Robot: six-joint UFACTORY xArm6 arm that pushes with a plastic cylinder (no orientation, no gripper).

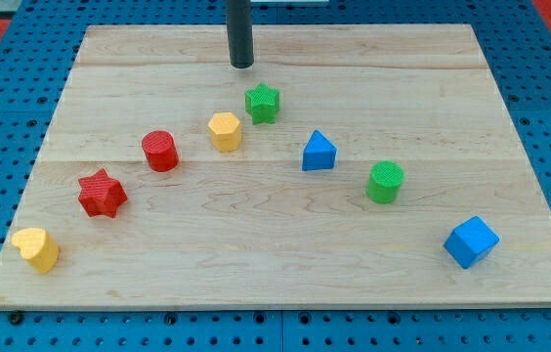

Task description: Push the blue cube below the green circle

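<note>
My tool is a plain dark rod with no parts that open or shut, so it holds nothing, and my tip (242, 65) rests on the table (285, 284) near the view's top edge. Nothing touches my tip. The closest block is the green star (263, 103), just below my tip and a bit to the view's right. Next to the star, lower and to the view's left of my tip, sits the yellow hexagon (225, 131), then the red cylinder (160, 151), the red star (102, 193) and the yellow heart (37, 248), going down in a curved line away from my tip. Lower and to the view's right of my tip stands the blue triangle (318, 152), and past it the green circle (386, 182). The blue cube (471, 242) is the farthest from my tip, near the table's bottom right corner, lower than the green circle and off to its right. I think it needs a push toward the view's left to sit under the circle. The table below the circle is bare there, and the cube is clear of the edge, so my tip has enough room to get around it.
</note>
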